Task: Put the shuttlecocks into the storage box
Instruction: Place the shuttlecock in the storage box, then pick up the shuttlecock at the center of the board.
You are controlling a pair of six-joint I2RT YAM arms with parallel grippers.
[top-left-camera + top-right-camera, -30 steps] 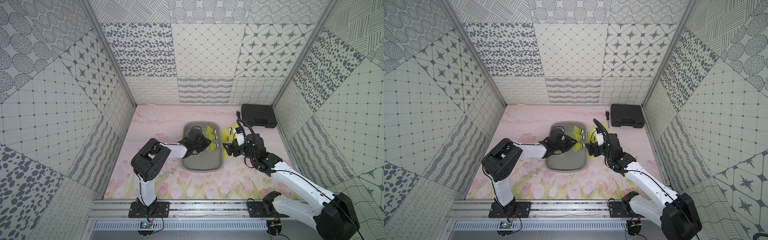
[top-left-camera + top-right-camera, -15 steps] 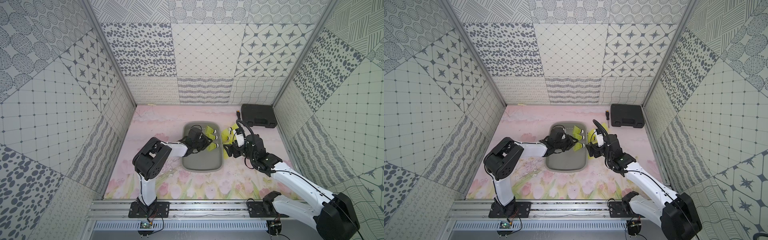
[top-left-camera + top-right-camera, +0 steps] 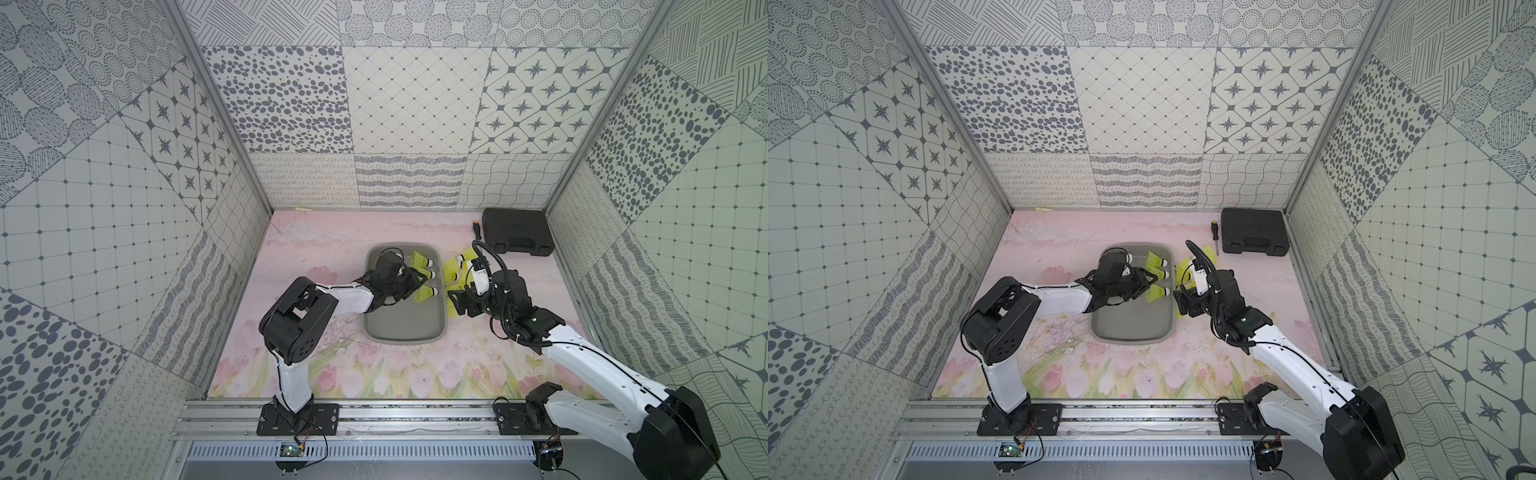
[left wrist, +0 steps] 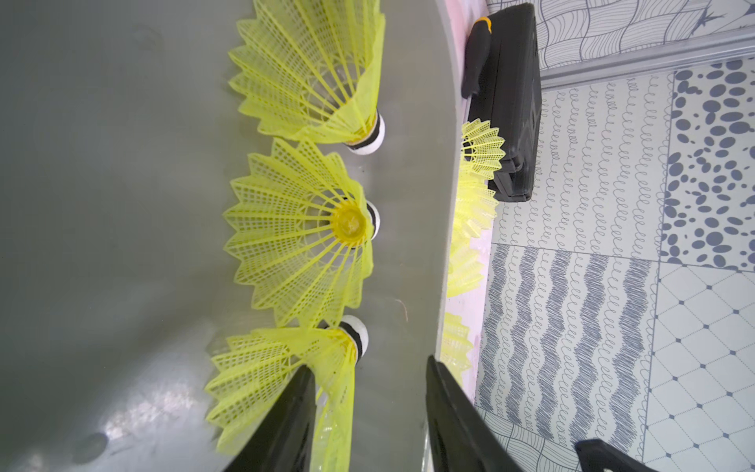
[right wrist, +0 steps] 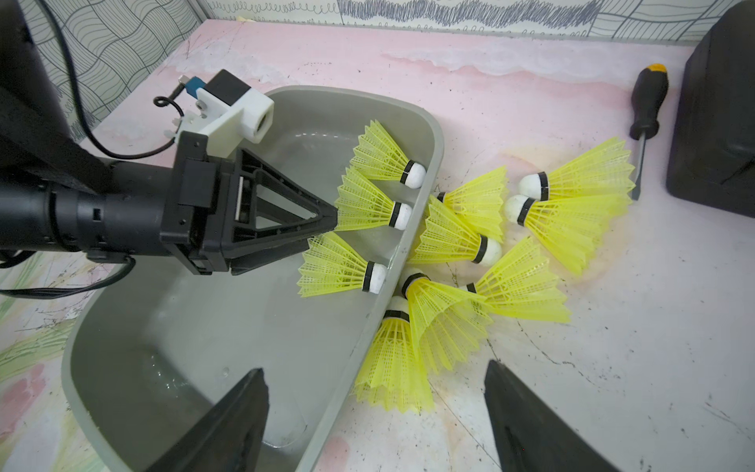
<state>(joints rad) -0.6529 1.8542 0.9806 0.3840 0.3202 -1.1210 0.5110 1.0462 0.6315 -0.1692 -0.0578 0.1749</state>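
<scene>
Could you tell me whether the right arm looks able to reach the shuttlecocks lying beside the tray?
Probably yes: the right gripper hangs open over the nearest loose shuttlecock, beside the tray, with nothing lying between them.

We count three shuttlecocks (image 5: 367,206) in the storage box (image 5: 196,327) before the left tool (image 5: 322,229), perhaps seven on the desk (image 5: 572,388) before the right tool (image 5: 374,367).

Lab test cell, patterned walls (image 3: 407,99), mounting rail (image 3: 415,419)
</scene>
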